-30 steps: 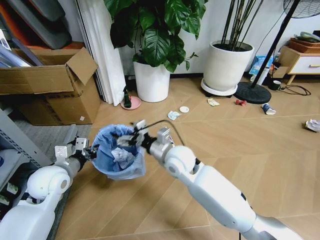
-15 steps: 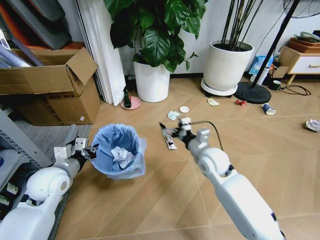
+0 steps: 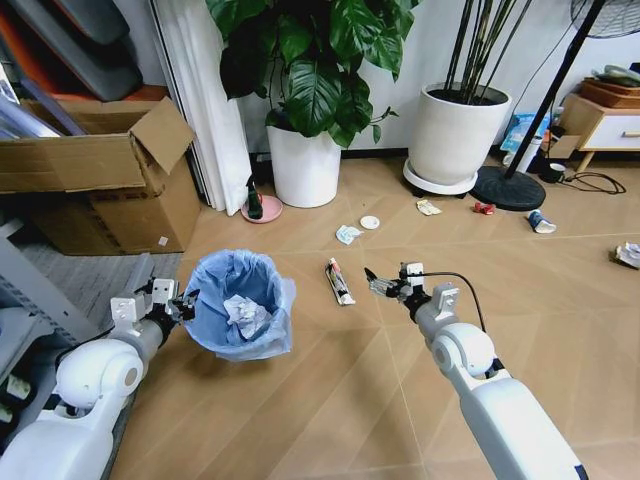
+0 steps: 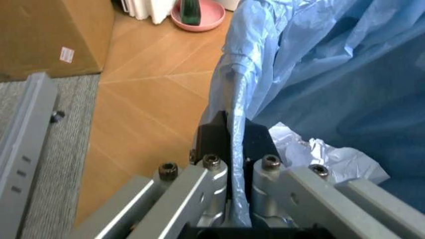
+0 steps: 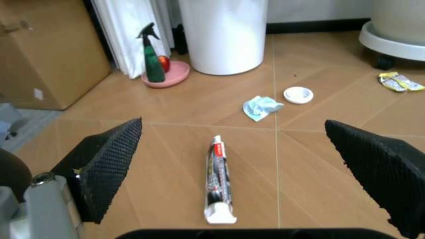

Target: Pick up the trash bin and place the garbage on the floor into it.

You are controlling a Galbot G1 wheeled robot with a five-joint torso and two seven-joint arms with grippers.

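Observation:
The trash bin (image 3: 240, 318), lined with a crinkly light blue bag, hangs just above the floor (image 3: 330, 400) with a white paper wad (image 3: 245, 312) inside. My left gripper (image 3: 180, 305) is shut on its rim; the left wrist view shows the gripper (image 4: 232, 134) pinching the bag (image 4: 319, 74). My right gripper (image 3: 381, 285) is open and empty, well above the floor just right of a toothpaste tube (image 3: 338, 281). In the right wrist view the gripper (image 5: 232, 124) frames the tube (image 5: 218, 181). Beyond lie a crumpled wad (image 5: 261, 107) and a white lid (image 5: 297, 94).
More litter lies farther right: a yellowish wrapper (image 3: 428, 207), a red scrap (image 3: 483, 207), a small can (image 3: 541, 222) and a paper wad (image 3: 628, 255). Two white plant pots (image 3: 305, 165) (image 3: 455, 135), a spray bottle on a pink dish (image 3: 256, 203), a cardboard box (image 3: 100, 170) and a fan base (image 3: 510, 185) stand behind.
My right gripper has left the bin's rim and swung right and down, still well above the floor beside the tube. The left gripper has kept hold of the bin.

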